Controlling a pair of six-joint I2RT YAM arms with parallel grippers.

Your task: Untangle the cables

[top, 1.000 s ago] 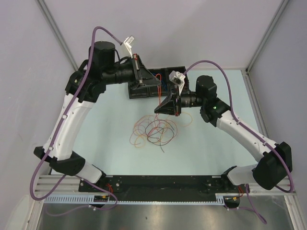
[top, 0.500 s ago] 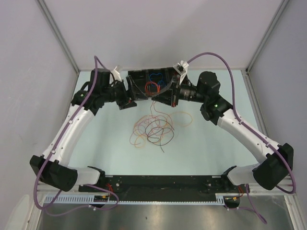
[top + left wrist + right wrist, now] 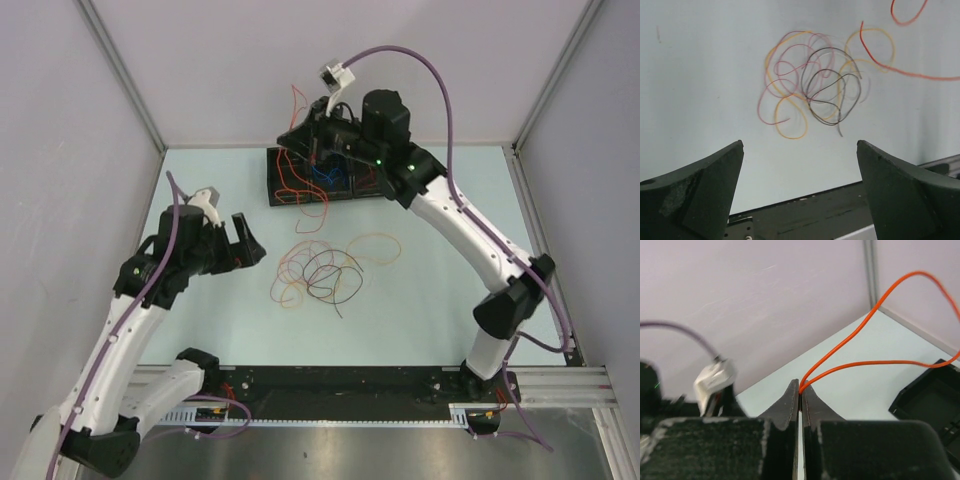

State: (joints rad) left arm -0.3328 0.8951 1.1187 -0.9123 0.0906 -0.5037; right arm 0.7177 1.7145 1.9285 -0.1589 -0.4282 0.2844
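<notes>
Item: cables (image 3: 318,275), thin wires in red, pink, orange-yellow and black, lying as a loose knot of overlapping curls on the pale table (image 3: 430,300), in front of the black tray (image 3: 272,190)

Separate piece: red cable (image 3: 865,362), lifted above the tray at the back of the table, its slack hanging down over the tray towards the knot

Handling: judged very light, limp and springy, with no stiffness to push against; a strand is likely to slide through a loose pinch and to drag its neighbours along when pulled. Best taken at a free end or at an outer loop that stands clear of the crossings, such as the orange-yellow curl on the near edge of the knot, not in the dense middle

Left gripper (image 3: 799,145): fingers spread wide, holding nothing, well above the table to the left of the knot and looking at it

Right gripper (image 3: 800,387): pinched tight on the red cable, two strands running out from between its tips

Change against a second ago: the left gripper, then closed up by the tray, has let go and drawn back to the left; the right gripper has carried the red cable up and back over the tray; the knot itself lies much as it did
</notes>
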